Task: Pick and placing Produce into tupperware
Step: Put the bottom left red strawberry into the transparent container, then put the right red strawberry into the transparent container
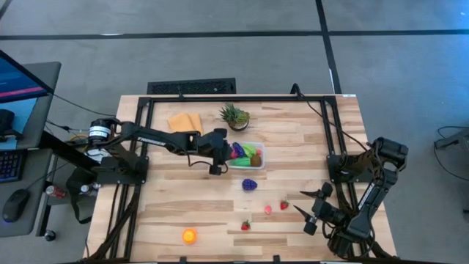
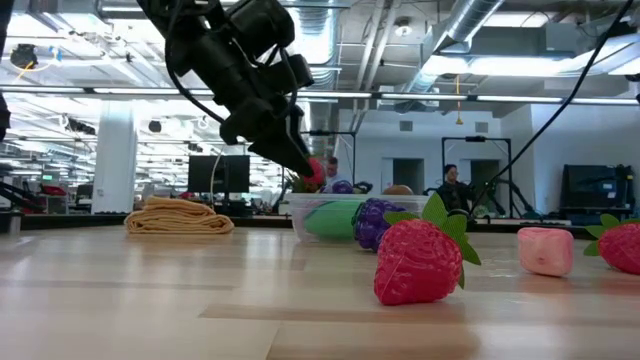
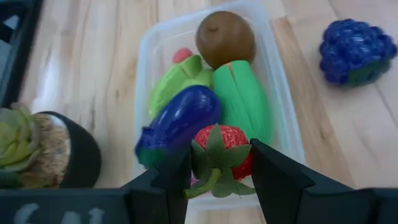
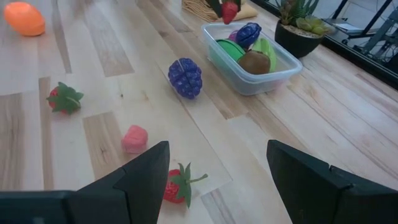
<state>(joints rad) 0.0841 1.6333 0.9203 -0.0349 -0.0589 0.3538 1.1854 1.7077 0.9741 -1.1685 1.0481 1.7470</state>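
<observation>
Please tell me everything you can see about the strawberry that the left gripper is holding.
The strawberry is a small toy, red with a green leafy cap and a curved green stem, and looks like plastic. The left gripper is shut on it, one dark finger on each side. It hangs above the near end of the clear container, over the purple eggplant, touching only the fingers.

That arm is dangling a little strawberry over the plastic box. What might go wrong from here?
The left gripper holds a strawberry above the tupperware, which already holds a purple eggplant, green pieces and a brown kiwi. Dropped there, the strawberry may bounce off the pile and out. It hangs near the box's edge, so it might also land on the table.
</observation>
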